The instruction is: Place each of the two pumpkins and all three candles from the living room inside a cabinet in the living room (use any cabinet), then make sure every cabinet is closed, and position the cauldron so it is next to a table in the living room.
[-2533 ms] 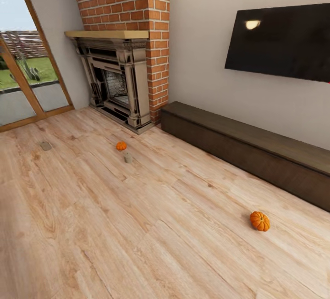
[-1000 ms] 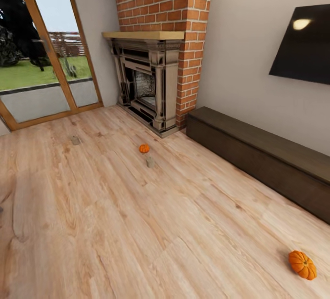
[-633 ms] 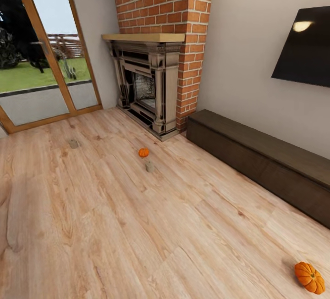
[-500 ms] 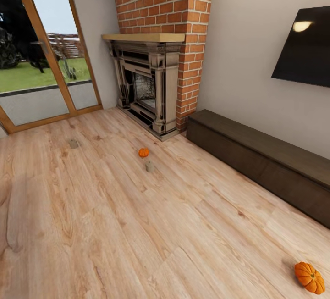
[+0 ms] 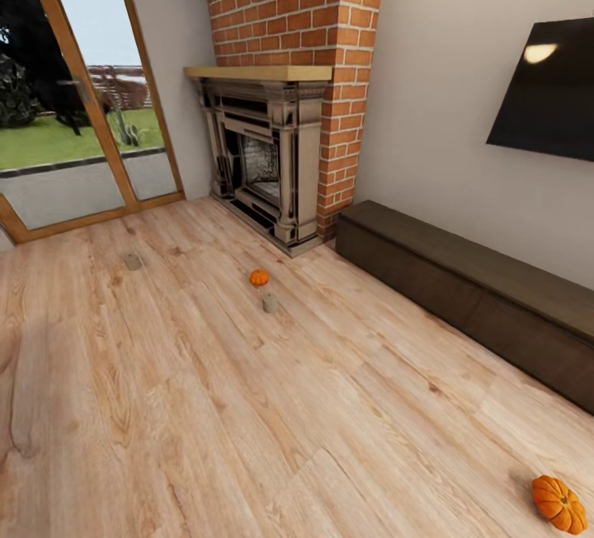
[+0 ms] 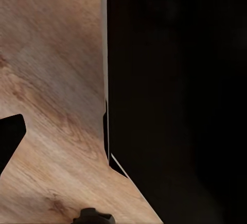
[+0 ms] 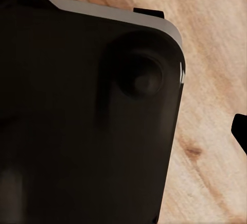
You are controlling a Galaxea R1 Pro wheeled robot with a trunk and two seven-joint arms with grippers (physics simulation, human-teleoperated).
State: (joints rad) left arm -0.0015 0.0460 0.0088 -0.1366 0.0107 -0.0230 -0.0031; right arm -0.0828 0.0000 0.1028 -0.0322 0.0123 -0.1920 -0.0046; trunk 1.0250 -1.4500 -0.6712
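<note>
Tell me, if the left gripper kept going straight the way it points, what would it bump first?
Probably the wooden floor, or the big dark body beside it; the left wrist view leaves depth unclear.

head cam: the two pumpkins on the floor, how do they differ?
The far pumpkin lies mid-room in front of the fireplace with a candle close beside it; the near pumpkin lies alone at the frame's lower right, off the cabinet's right stretch. The far one looks smaller, being farther off. Both are orange, ribbed, and on the wood floor.
</note>
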